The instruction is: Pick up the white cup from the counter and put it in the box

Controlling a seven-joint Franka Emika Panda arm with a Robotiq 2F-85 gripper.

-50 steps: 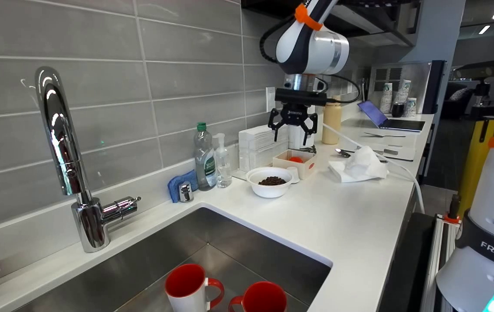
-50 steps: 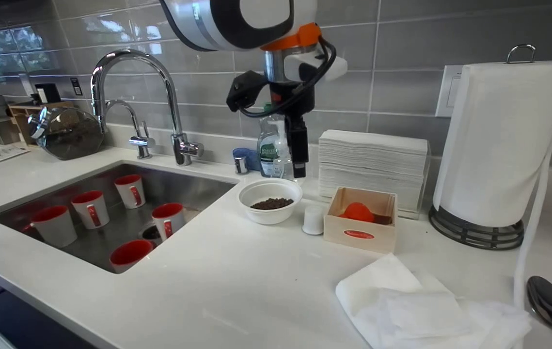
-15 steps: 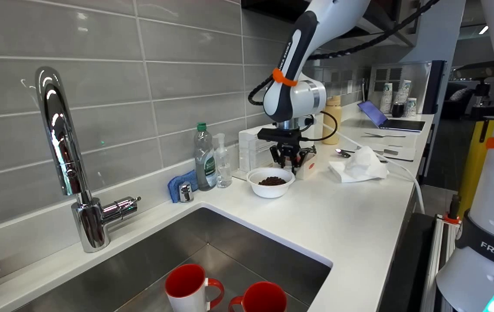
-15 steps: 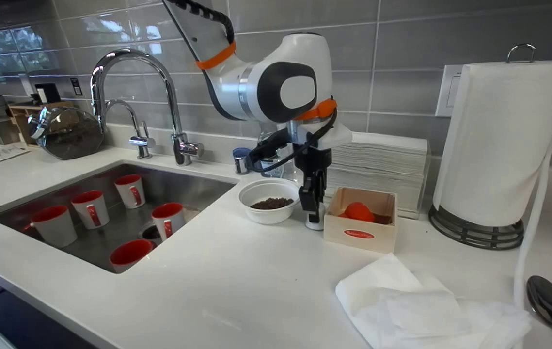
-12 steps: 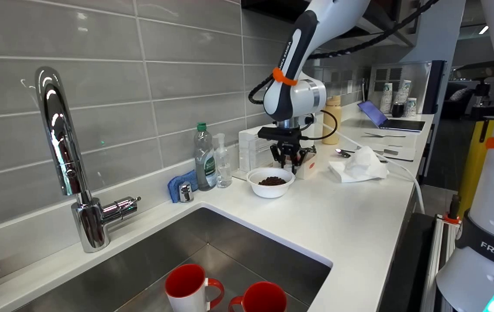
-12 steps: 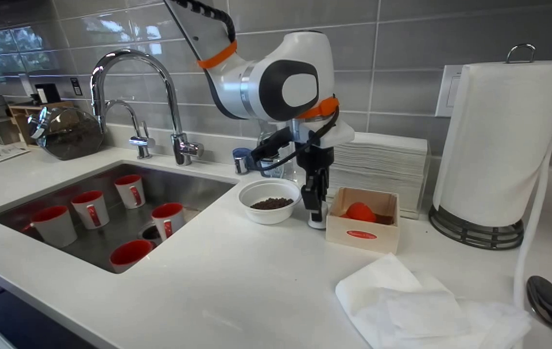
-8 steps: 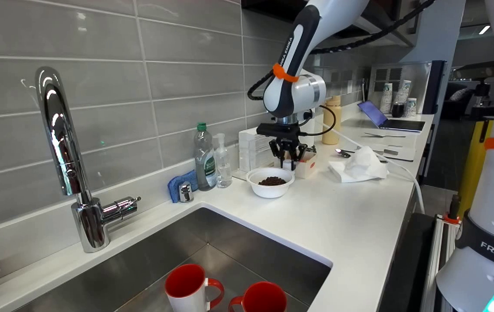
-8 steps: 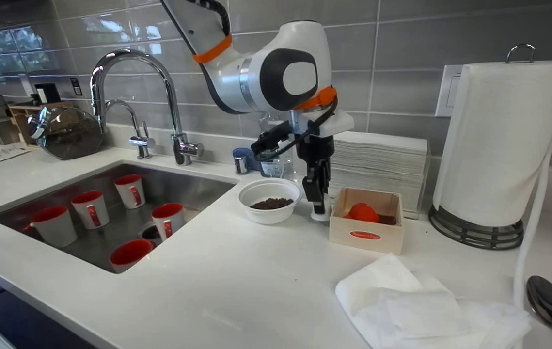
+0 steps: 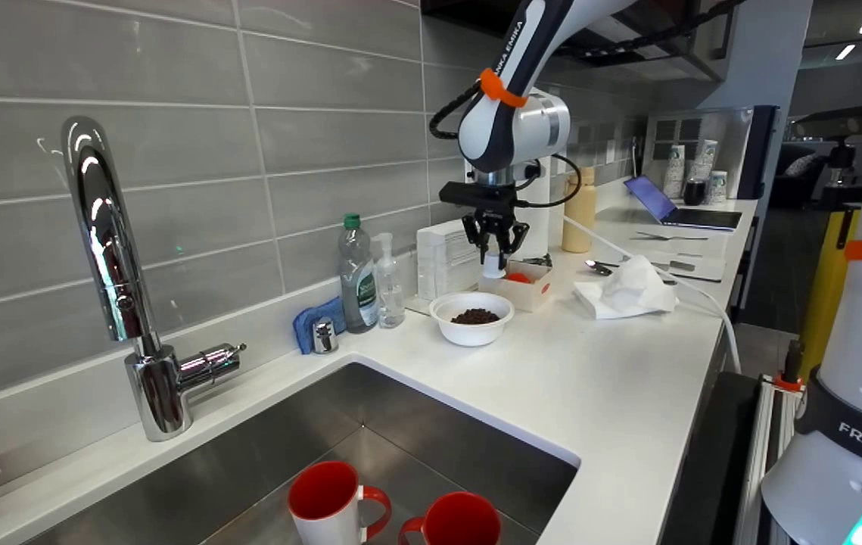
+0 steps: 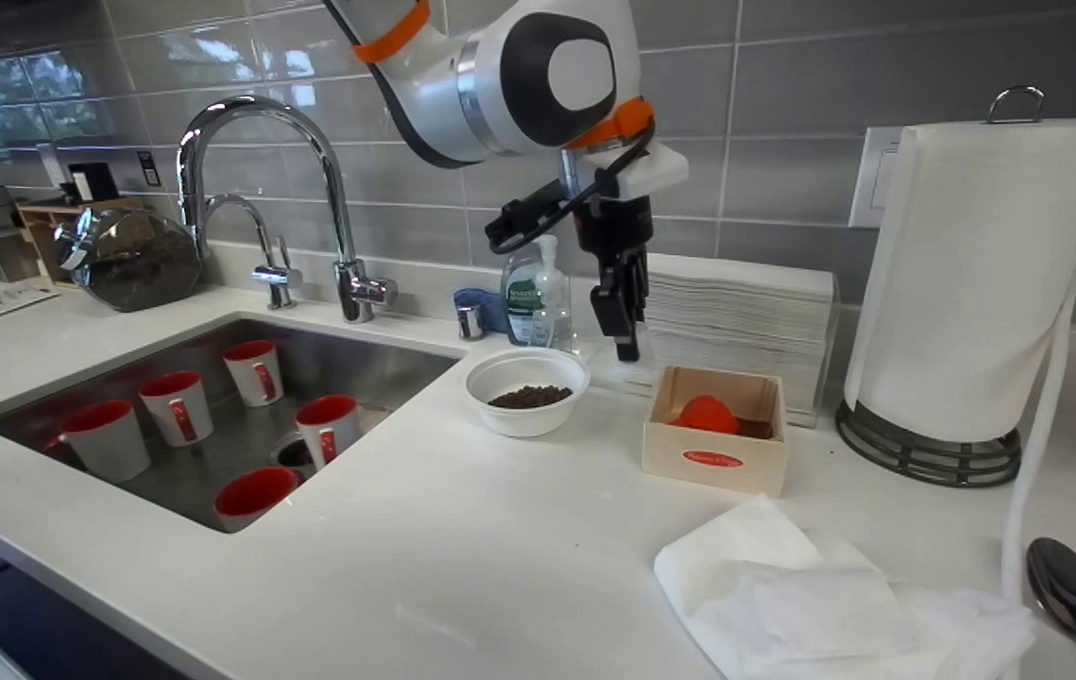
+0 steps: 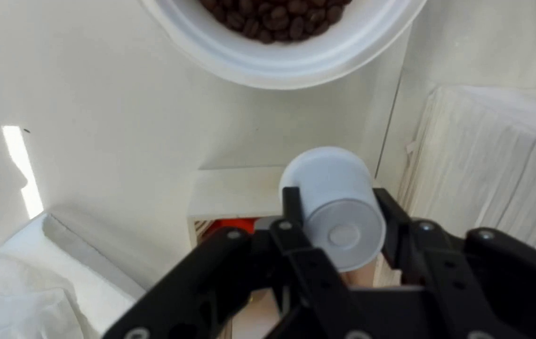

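Note:
The small white cup [image 11: 333,179] is upside down, its base facing up, and the fingers of my gripper [image 11: 338,207] press on both its sides in the wrist view. In an exterior view the cup [image 9: 494,266] hangs above the counter below the gripper [image 9: 494,256]. From the opposite angle a finger mostly covers it, beside the gripper [image 10: 628,349]. The light wooden box [image 10: 712,465], with a red ball [image 10: 708,415] inside, stands on the counter just beside and below the cup. My gripper partly hides the box [image 11: 235,193] in the wrist view.
A white bowl of coffee beans [image 10: 526,425] stands close by. Behind the box is a napkin stack [image 10: 736,312], and a paper towel roll [image 10: 972,283] is near it. Crumpled tissue [image 10: 811,604] lies in front. The sink [image 10: 245,416] holds several red-and-white mugs.
The gripper came down to the cup, and over the last second it has risen with the cup off the counter. The box has shifted slightly away from the bowl.

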